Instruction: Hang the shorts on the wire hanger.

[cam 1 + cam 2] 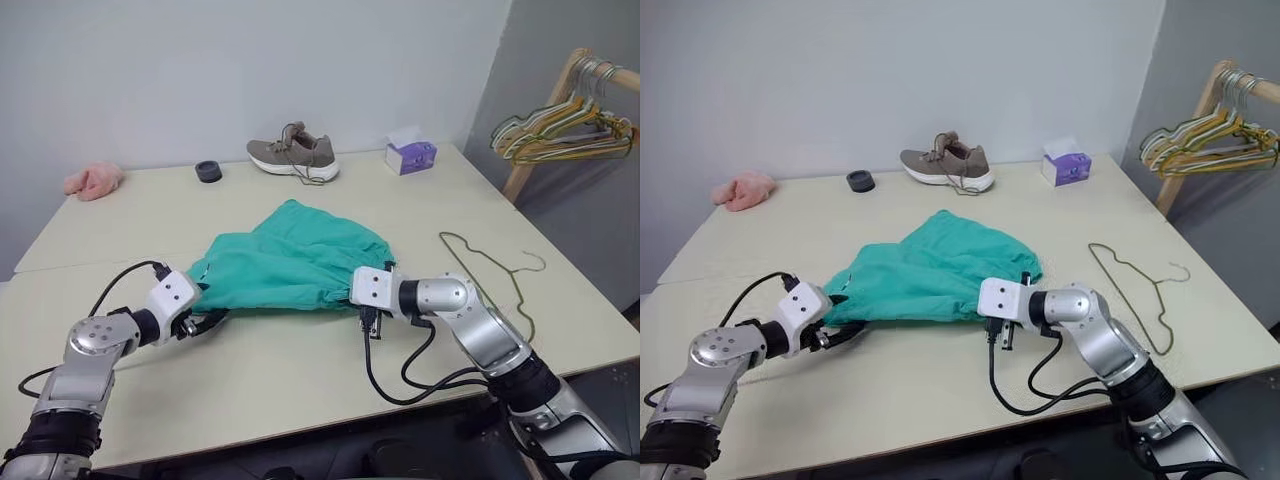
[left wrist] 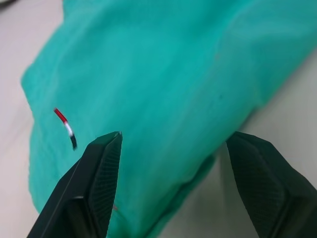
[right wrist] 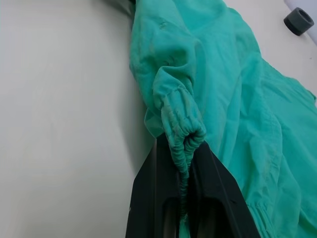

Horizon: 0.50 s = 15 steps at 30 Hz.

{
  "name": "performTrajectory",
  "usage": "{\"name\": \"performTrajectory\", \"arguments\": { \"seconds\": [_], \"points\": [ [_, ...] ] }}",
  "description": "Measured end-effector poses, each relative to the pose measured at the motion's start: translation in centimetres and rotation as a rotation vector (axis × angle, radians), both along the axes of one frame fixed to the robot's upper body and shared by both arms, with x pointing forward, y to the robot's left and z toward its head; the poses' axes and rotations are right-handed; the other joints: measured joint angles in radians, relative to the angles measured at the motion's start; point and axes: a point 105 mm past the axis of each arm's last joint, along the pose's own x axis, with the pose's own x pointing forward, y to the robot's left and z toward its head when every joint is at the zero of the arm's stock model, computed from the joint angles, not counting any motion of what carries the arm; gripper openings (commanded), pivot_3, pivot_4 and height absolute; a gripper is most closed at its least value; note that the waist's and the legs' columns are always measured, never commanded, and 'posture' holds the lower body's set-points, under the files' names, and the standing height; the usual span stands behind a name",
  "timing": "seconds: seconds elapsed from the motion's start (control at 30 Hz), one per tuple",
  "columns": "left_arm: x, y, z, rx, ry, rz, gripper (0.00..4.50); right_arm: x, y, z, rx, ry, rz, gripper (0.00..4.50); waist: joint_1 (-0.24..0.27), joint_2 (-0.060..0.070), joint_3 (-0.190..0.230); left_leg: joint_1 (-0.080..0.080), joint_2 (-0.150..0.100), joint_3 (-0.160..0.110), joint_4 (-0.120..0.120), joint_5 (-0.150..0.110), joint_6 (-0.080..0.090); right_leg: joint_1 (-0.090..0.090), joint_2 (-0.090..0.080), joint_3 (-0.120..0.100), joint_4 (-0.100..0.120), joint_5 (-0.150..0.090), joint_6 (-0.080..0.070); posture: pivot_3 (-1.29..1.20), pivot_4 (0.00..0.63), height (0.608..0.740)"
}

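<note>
The shorts (image 1: 290,258) are spread in a crumpled heap at the middle of the pale tabletop (image 1: 300,370), with the gathered waistband at the right end. The right gripper (image 3: 185,148) is pressed together on a bunched fold of that waistband at the shorts' near right corner, the fabric being pinched between its two black fingers. The left gripper (image 2: 171,153) is held with its fingers spread wide at the shorts' near left corner, the teal fabric and a small red, white and black tag (image 2: 66,128) being seen between and beyond them; whether the fingers touch the cloth cannot be told. The wire hanger (image 1: 490,275) is laid flat on the tabletop just right of the shorts, apart from them, its hook pointed right. Along the far edge a pink fuzzy cloth (image 1: 94,181), a small dark ring (image 1: 208,171), a brown shoe (image 1: 293,157) and a purple tissue box (image 1: 411,155) are set, well clear of the shorts. A bunch of hangers (image 1: 565,130) is hung on a wooden rack at far right.
</note>
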Motion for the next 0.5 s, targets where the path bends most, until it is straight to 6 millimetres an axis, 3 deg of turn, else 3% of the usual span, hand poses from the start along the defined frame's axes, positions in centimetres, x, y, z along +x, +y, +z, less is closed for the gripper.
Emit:
{"name": "performTrajectory", "arguments": {
  "seconds": [0.1,0.2,0.3,0.5],
  "points": [
    [-0.2,0.9,-0.8,0.035,0.012,0.027,3.49,0.0,-0.1,0.6,0.009,-0.005,-0.003,0.02,0.001,0.0,0.0,0.0,0.0,0.0,0.0,0.0,0.0,0.0,0.0,0.0,0.0,0.0,0.0,-0.25,0.0,0.74],
    [0.3,1.4,-0.8,0.104,-0.009,0.011,2.94,0.1,-0.4,1.4,0.025,-0.014,-0.003,0.0,0.002,0.0,0.0,0.0,0.0,0.0,0.0,0.0,0.0,0.0,0.0,0.0,0.0,0.0,0.0,-0.25,0.0,0.74],
    [0.4,2.4,-1.1,0.159,-0.018,0.02,1.99,0.1,-1.0,1.7,0.012,-0.019,-0.008,0.0,0.002,0.001,0.0,0.001,0.0,0.0,0.0,0.0,0.0,0.001,0.0,-0.001,0.001,0.0,0.0,-0.25,0.0,0.74],
    [0.5,2.3,-1.6,0.221,-0.02,-0.023,0.03,-0.4,-1.4,1.9,0.002,-0.004,0.025,0.0,0.0,0.001,-0.001,0.001,0.0,0.0,0.0,0.0,0.0,0.001,0.0,-0.001,0.001,0.0,0.0,-0.25,0.0,0.74]
  ]
}}
